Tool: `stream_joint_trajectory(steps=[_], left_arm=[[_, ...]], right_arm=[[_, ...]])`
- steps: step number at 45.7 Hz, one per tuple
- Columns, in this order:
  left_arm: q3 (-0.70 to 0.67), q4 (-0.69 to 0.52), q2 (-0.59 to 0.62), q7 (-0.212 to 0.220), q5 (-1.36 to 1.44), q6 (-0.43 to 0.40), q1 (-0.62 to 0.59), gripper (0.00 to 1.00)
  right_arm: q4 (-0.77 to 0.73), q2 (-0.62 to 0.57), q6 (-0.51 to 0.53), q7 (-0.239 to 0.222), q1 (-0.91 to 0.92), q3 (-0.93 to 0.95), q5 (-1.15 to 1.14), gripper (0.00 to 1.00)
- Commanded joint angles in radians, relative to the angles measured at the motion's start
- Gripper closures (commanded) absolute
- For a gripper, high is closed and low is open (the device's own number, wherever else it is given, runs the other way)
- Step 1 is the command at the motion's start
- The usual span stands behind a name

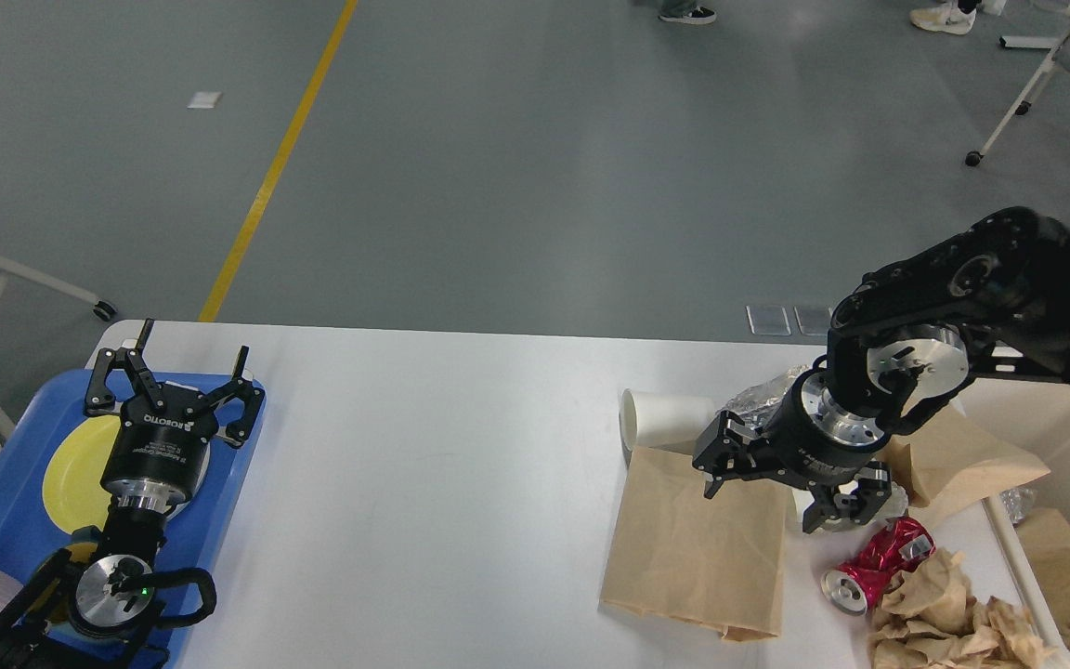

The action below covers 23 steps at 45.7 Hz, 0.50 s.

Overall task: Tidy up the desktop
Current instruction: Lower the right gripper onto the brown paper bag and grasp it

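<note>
Across the wide white matte desktop (424, 465), clutter sits at both ends
On the left, the left gripper (177, 376) hovers, fingers spread, over a blue plastic tray (6, 483); on the right, the right gripper (763, 492) reaches down, fingers apart, onto a flat brown paper bag (693, 548), which looks light and floppy, best pinched at an edge

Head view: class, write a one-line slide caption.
Open right gripper hovers over a flat paper bag on the desktop.

Head view, single camera: mounted high, facing forward and down across the large white rounded-corner matte desktop (424, 446), near enough to crop both side edges; grey floor beyond.
</note>
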Motion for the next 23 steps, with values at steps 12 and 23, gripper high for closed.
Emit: stream_joint_trajectory(steps=[12, 23], left_arm=[[-0.001, 0.0, 0.0, 0.0, -0.001, 0.0, 0.0, 0.04], [-0.001, 0.0, 0.0, 0.001, 0.001, 0.0, -0.001, 0.04]], right_arm=[[-0.192, 0.091, -0.17, 0.003, -0.292, 0.01, -0.038, 0.0], [-0.255, 0.14, -0.214, 0.002, -0.39, 0.018, -0.054, 0.0]])
